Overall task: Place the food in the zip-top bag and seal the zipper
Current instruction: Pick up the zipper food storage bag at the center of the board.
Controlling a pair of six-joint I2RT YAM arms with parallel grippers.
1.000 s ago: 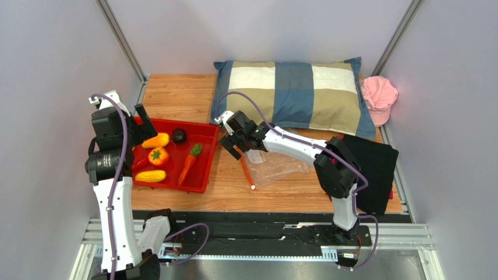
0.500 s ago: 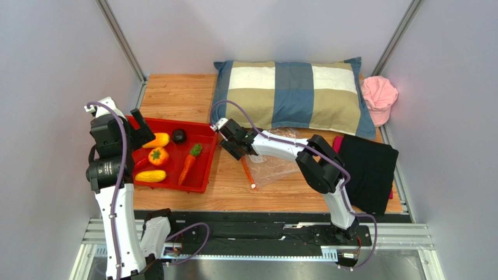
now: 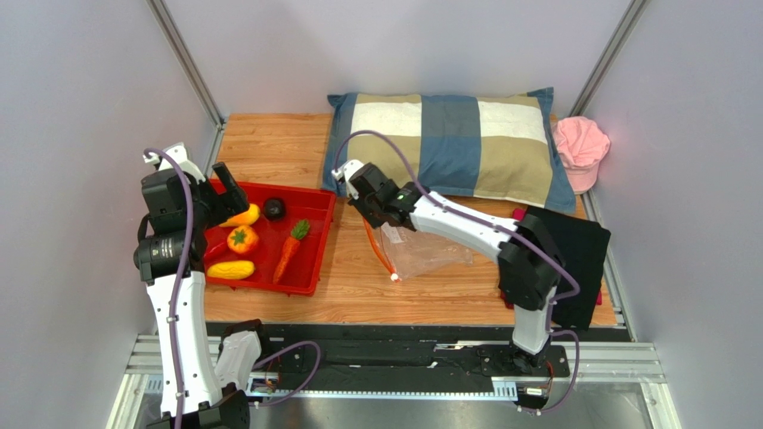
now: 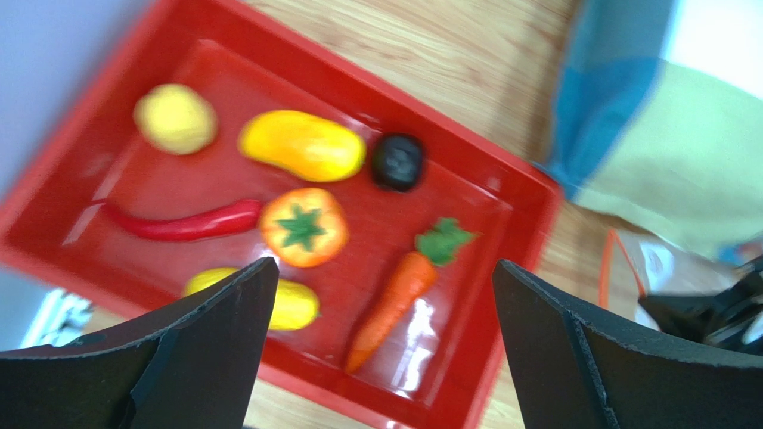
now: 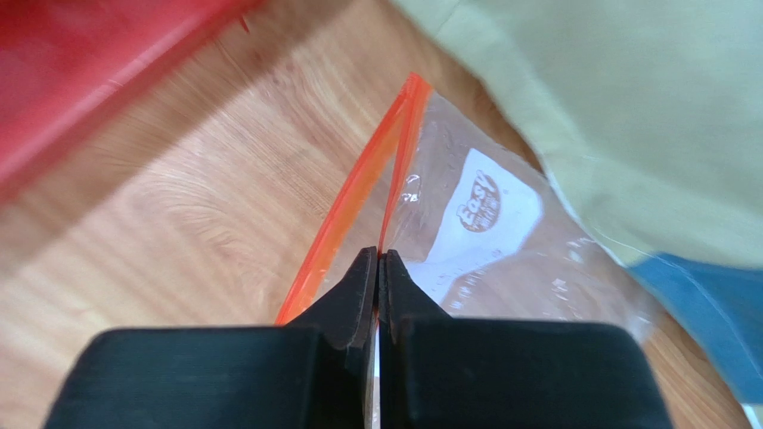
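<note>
The food lies in a red tray (image 3: 269, 288): a carrot (image 3: 290, 250), an orange pepper (image 3: 242, 239), a yellow fruit (image 3: 231, 269) and a dark round fruit (image 3: 274, 209). My left gripper (image 4: 381, 268) hangs open above them, with the carrot (image 4: 394, 295) between its fingers' lines of sight and a red chili (image 4: 184, 223) further left. The clear zip-top bag (image 3: 430, 250) lies on the table to the tray's right. My right gripper (image 5: 378, 259) is shut on one lip of the bag's orange zipper (image 5: 358, 179), so the mouth gapes a little. The white slider (image 3: 394, 278) sits at the zipper's near end.
A checked pillow (image 3: 448, 143) lies across the back, just behind the bag. A pink cap (image 3: 580, 147) is at the far right and a black cloth (image 3: 573, 259) lies right of the bag. Grey walls close in both sides.
The right gripper has closed on the bag's zipper lip and drawn it slightly up and back. The left gripper stays open, shifting slightly over the tray.
</note>
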